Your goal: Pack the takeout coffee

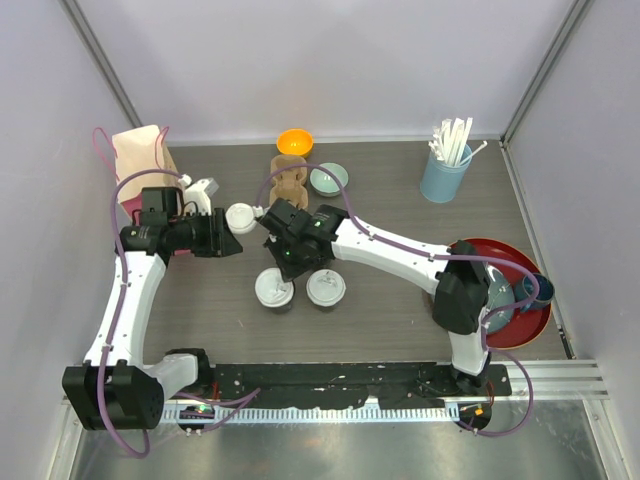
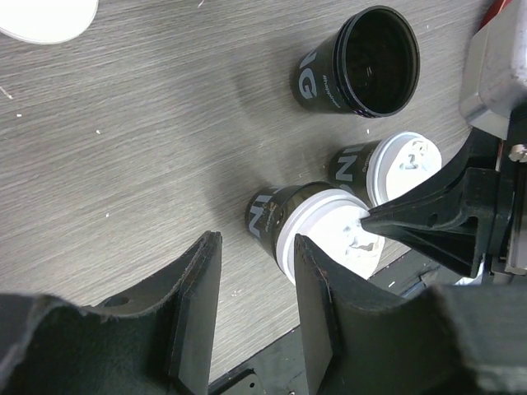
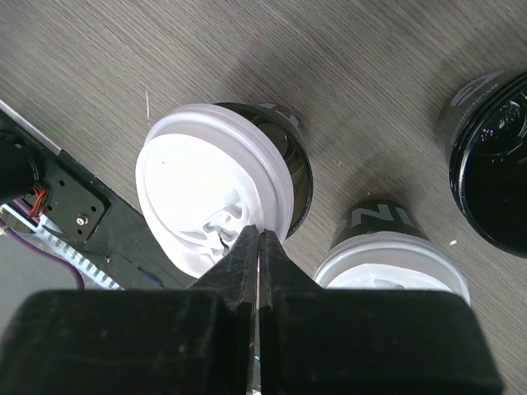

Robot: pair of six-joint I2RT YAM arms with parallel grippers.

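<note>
the main risk sits at the right gripper (image 3: 259, 240). its two fingers are pressed flat together with nothing between them. their joined tip rests on the white lid (image 3: 189, 189) of the left lidded coffee cup (image 1: 273, 289), close to the lid's rim rather than its middle. a push from there would likely load one side, so the cup could tip or skid on the table (image 1: 380, 200), or the lid could dent or lift on the opposite side. a sideways slip of the tip would probably knock the right lidded coffee cup (image 1: 326, 287), which stands just beside the first and seemingly apart from it. clenched like this, the gripper cannot take a cup; it would need to lift and spread first.

the left gripper (image 2: 257, 243) is partly open and empty, hovering just left of the same cup. the cup lies beyond its fingertips, not between them. with both grippers crowding one cup, an inward move by either could bring finger against finger.

an open black cup (image 2: 366, 62) with no lid stands just beyond the lidded pair on the far side, and the right wrist hides it in the overhead view. a loose white lid (image 1: 240, 216) lies on the table near the left gripper. what looks like a paper bag (image 1: 145, 165) stands at the far left, well apart from the cups, so any carry there crosses the left arm's space.
</note>
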